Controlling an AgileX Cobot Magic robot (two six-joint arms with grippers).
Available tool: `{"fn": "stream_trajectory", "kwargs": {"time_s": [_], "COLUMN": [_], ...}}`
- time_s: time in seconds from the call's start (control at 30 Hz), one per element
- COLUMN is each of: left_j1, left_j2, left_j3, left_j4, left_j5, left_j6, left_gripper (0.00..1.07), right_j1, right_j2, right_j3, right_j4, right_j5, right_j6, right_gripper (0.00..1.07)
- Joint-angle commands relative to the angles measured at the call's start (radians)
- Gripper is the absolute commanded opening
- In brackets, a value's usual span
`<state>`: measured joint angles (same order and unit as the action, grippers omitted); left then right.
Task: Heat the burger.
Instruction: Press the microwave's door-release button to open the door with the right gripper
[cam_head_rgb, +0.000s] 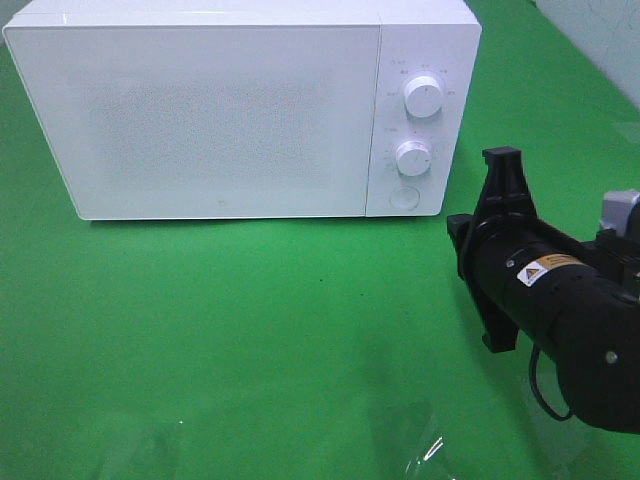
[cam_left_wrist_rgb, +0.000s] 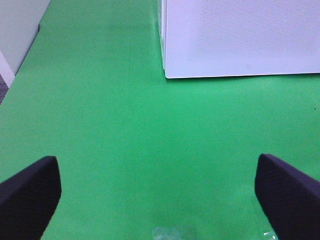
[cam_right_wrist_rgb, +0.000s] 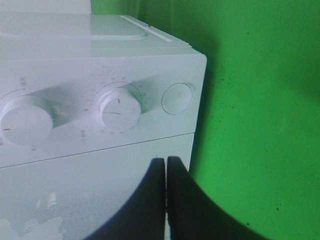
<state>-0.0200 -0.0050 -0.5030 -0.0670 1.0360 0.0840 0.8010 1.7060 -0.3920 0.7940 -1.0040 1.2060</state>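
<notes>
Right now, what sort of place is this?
Probably a robot test bench staged as a kitchen: a white microwave stands on a plain green table cover, with a black robot arm beside it.

Microwave (cam_head_rgb: 220, 110) glossy white plastic; table (cam_head_rgb: 250, 330) matt green.

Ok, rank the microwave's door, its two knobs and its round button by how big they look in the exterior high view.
Largest: microwave door.
Next: upper knob and lower knob, too alike to rank.
Smallest: round button, only slightly smaller.
</notes>
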Motion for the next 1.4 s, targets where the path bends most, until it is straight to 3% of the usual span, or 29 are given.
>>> {"fn": "stream_trajectory", "kwargs": {"time_s": [0.03, 0.37, 0.7, 1.4], "left_j1": [0.003, 0.003, 0.003, 0.003], "left_j2": [-0.020, -0.020, -0.020, -0.020], "left_j3": [0.005, 0.005, 0.005, 0.005], "left_j4": [0.003, 0.003, 0.003, 0.003], "left_j5": [0.001, 0.001, 0.001, 0.001], "left_j6": [-0.005, -0.005, -0.005, -0.004], "left_gripper": [1.03, 1.03, 1.03, 1.03], "right_j1": [-0.049, -0.164, -0.215, -0.255], "right_j2": [0.058, 0.196, 0.302, 0.437], "right_j3": [-0.063, -0.216, -0.331, -0.506], "right_j4": [-0.086, -0.203, -0.210, -0.198], "right_j5": [0.051, 0.124, 0.158, 0.162], "right_j6": [0.049, 0.085, 0.130, 0.134], "right_gripper": [0.00, 0.00, 0.00, 0.00]}}
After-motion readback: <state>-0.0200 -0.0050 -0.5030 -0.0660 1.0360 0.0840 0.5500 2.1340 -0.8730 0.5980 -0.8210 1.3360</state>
